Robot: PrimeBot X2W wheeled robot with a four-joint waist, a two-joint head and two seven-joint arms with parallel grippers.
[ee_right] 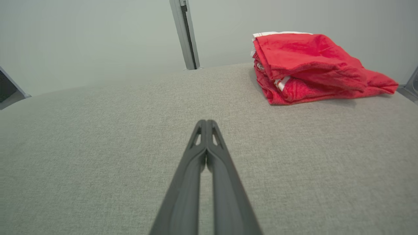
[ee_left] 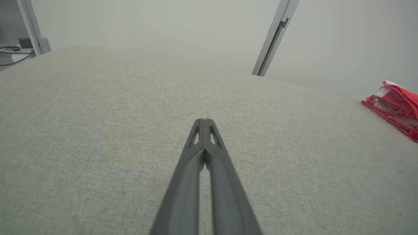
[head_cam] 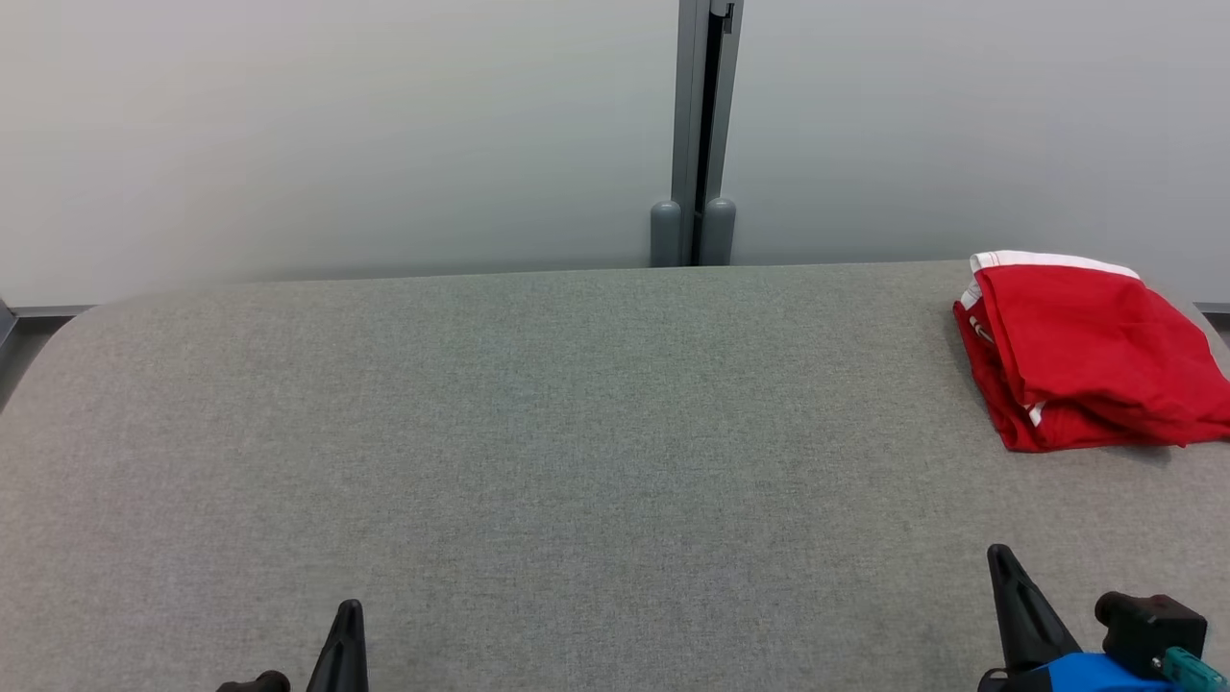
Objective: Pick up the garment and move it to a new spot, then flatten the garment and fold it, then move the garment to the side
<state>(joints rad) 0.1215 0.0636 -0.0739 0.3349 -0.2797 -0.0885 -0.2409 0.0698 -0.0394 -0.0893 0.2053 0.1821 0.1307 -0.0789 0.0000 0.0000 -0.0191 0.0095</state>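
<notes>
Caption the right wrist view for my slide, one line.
Shut, empty right gripper points across the grey fabric-covered table, the folded red garment with white trim lying ahead toward the far edge.

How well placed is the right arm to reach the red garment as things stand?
Probably yes. The right gripper is shut and holds nothing, and bare grey table lies between it and the red garment ahead; nothing blocks the way.

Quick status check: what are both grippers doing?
Left gripper: shut, holding nothing.
Right gripper: shut, holding nothing; the garment lies apart from it.
</notes>
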